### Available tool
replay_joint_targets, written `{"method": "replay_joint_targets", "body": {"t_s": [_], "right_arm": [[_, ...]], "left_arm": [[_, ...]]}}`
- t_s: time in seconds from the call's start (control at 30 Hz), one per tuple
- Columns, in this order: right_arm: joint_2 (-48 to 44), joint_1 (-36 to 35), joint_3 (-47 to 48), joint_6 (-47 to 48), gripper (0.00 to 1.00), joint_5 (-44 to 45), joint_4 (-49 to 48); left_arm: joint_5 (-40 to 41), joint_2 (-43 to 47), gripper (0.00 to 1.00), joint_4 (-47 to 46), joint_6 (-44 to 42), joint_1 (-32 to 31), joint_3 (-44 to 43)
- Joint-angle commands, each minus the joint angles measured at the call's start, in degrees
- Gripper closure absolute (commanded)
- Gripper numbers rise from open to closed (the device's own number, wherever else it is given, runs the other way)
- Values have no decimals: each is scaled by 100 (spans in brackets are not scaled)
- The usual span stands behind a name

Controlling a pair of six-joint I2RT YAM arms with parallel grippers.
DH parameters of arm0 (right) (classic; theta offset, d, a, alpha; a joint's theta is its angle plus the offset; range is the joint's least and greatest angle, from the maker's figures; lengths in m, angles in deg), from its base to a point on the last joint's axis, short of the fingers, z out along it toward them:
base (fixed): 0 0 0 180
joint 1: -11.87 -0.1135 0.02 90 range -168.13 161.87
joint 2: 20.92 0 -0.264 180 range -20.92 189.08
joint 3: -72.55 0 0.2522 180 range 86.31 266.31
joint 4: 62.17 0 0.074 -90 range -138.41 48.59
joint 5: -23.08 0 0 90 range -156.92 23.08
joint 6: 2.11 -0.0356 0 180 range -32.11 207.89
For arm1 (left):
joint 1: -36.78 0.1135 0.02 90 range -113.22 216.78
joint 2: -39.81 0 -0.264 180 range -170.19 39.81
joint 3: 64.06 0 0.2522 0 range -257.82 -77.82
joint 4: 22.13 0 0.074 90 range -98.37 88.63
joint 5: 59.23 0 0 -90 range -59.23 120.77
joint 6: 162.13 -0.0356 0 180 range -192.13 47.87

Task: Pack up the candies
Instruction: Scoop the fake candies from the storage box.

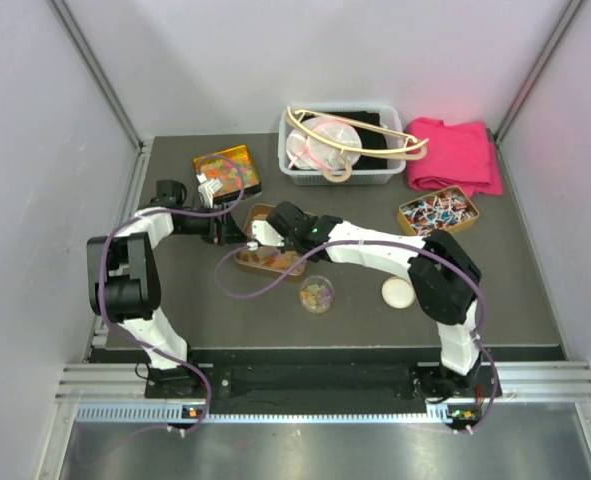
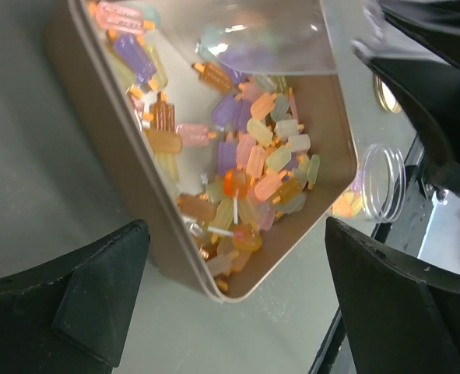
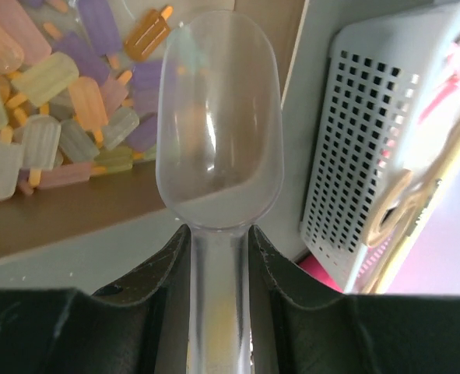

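Candies (image 2: 253, 156), little popsicle-shaped pieces in orange, yellow, pink, purple and pale green, lie heaped in a tan tin (image 2: 105, 164) directly ahead of my left tool (image 2: 233, 227). That tool is released. Its two black fingers (image 2: 97, 296) stand wide apart, one on either side of the tin's near rounded corner, and I see neither of them touching the wall. Past the right-hand finger, a small clear cup (image 2: 385, 183) sits on the tabletop (image 2: 27, 156) just beside the tin, and the overhead view shows a few candies inside it.

My right tool (image 3: 218, 234) is clenched on the handle of a clear plastic scoop (image 3: 218, 117). The scoop's bowl juts straight out ahead of the fingers, over the rim of the tin, with the candies just to its left. To the right of this tool stands a white perforated basket (image 3: 370, 140).

From above, the two tools face each other across the tin, the left one on its left side and the right one on its right side.
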Motion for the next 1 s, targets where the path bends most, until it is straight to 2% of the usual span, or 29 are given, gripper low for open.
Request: {"method": "replay_joint_targets", "body": {"t_s": [0.0,0.13,0.17,0.23,0.27,0.33,0.63,0.7,0.83,0.97], "right_arm": [[191,44,373,175,100,19,-293],[420,35,558,219,100,72,-319],[463,44,619,228,100,81,-319],[569,35,672,245,100,98,-327],[578,35,699,271,100,98,-345],[657,44,734,289,100,125,-354],[859,35,945,316,100,72,-424],[877,35,936,307,100,63,-451],[886,9,901,298,100,46,-512],[886,-61,874,403,100,387,-565]], "left_arm": [[-200,203,1,340,-552,72,94],[-103,98,8,278,-535,81,138],[-77,89,15,209,-518,81,173],[11,106,19,164,-482,72,208],[29,106,26,147,-491,72,243],[73,106,31,164,-517,72,261],[187,63,35,375,-711,64,305],[231,10,39,322,-667,55,322],[354,-209,55,200,-606,2,305],[503,-237,58,86,-465,-129,287]]}}
